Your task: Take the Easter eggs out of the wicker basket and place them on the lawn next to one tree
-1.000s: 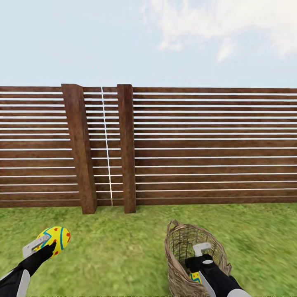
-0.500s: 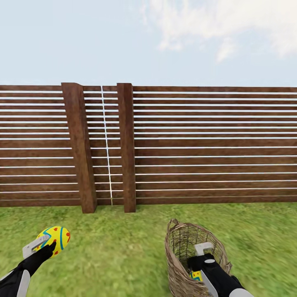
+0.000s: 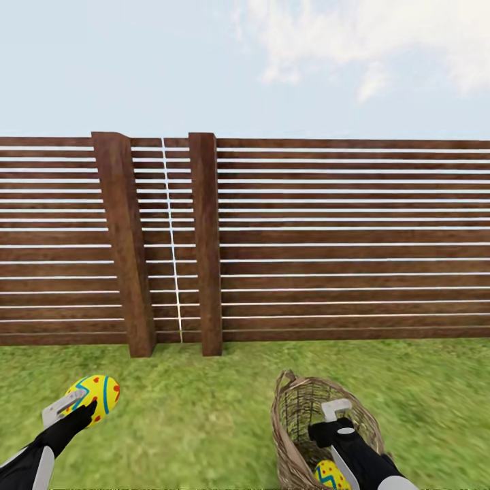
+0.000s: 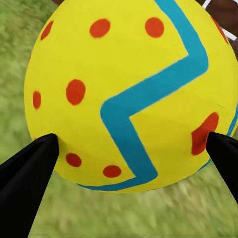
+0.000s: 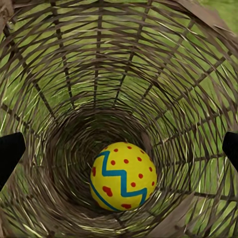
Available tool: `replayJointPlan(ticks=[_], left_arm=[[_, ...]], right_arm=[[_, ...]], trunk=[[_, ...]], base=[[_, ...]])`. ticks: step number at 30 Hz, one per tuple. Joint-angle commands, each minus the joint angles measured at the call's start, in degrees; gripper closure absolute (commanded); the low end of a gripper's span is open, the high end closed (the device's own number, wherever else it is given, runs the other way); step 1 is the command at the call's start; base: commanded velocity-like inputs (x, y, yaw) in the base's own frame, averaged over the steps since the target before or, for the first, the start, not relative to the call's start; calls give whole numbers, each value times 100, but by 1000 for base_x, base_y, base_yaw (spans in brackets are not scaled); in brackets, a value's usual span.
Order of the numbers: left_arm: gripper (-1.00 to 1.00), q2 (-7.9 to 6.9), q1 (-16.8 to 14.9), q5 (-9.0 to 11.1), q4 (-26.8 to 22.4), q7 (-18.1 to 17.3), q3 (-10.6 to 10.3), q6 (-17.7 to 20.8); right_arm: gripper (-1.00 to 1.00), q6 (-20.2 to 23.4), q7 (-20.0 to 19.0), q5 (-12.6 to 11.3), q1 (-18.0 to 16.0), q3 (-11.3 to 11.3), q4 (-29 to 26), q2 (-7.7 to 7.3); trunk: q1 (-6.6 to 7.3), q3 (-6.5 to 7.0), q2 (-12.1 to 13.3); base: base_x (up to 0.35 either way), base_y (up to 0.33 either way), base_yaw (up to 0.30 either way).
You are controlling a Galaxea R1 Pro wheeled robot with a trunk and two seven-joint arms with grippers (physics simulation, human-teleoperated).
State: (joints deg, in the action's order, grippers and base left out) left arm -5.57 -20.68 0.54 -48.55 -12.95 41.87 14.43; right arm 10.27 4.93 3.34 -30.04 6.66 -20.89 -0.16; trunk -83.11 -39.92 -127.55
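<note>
— What stands beyond the grass?

— A brown fence (image 3: 340, 238) of horizontal slats runs across the whole head view, thin pale gaps between the boards.

— Any breaks in it?

— Two thick upright posts. The left post (image 3: 122, 245) leans slightly; the right post (image 3: 206, 241) stands straight. Between them a narrow slatted panel carries a thin white vertical line (image 3: 171, 238).

— And above?

— Pale blue sky (image 3: 136, 61), with soft white cloud (image 3: 381, 41) spread toward the upper right.
</note>
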Motion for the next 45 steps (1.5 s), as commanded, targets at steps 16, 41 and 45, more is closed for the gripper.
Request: replayJointPlan(ticks=[16, 41, 45], left_arm=[[100, 34, -4, 7, -9, -41, 23, 43], [100, 169, -5, -1, -9, -41, 26, -88], [100, 177, -6, -2, -5, -41, 23, -74]], right_arm=[[-100, 45, 26, 35, -2, 28, -11, -1], [-100, 45, 26, 43, -2, 25, -3, 7], [-100, 53, 26, 38, -2, 14, -6, 7]], trunk=[[-351, -294, -646], [-461, -384, -847], [-549, -456, -1007]], base=[[0, 0, 0], [95, 0, 0], [0, 0, 0]])
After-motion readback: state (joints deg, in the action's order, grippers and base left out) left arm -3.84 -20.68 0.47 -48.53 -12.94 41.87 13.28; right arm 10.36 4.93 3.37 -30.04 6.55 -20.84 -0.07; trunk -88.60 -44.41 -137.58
